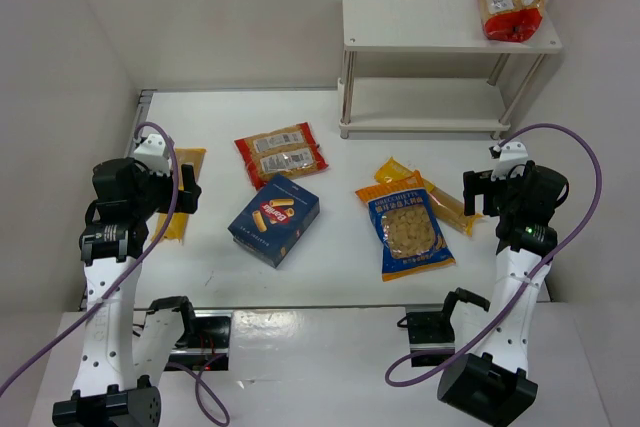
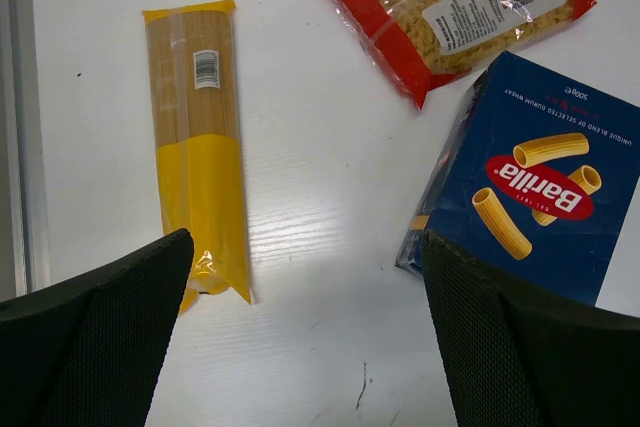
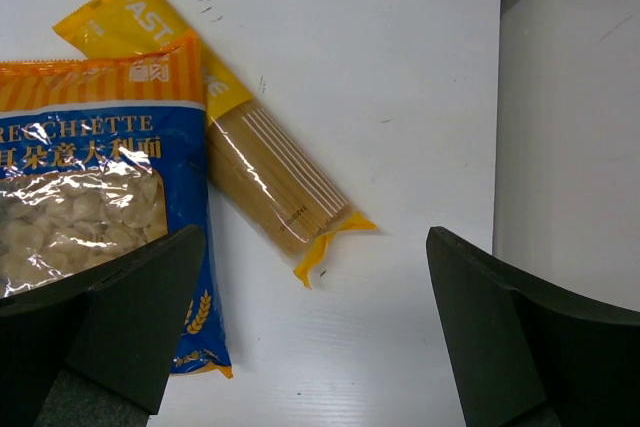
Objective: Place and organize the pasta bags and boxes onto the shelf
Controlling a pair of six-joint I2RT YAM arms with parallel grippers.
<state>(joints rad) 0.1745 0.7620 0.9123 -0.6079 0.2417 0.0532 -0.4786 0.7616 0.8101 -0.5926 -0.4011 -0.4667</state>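
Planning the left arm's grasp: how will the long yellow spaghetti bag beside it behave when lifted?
The spaghetti bag probably stays fairly stiff along its length, since straight strands fill it. Its glossy film may slip when gripped. Held near one end, it would likely tilt.

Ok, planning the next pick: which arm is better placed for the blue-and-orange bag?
Right. The open right gripper hovers by the blue-and-orange bag, nearer the shelf; the left gripper is across the table, over a yellow bag.
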